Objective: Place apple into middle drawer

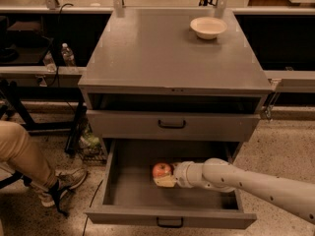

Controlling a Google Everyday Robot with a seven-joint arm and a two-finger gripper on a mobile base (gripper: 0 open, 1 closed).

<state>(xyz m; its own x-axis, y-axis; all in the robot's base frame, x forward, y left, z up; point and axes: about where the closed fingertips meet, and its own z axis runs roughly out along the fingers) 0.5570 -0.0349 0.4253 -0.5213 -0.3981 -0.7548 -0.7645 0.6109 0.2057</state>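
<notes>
The red-orange apple [161, 170] is inside the open middle drawer [130, 183], low over the grey tray near its centre. My gripper [163, 175] reaches in from the right on a white arm [256, 181] and is opening around the apple. One cream finger [165, 182] shows under and in front of the apple; the other is hidden behind it. I cannot tell whether the apple touches the tray. The drawer is pulled far out, with its black handle [170, 223] on the front panel.
The grey drawer front above [172, 124] is closed. A shallow white bowl [208, 27] sits on the cabinet top [162, 53] at the back right. A person's leg [22, 154] and shoe [66, 181] are left of the drawer. Water bottles [68, 54] stand behind.
</notes>
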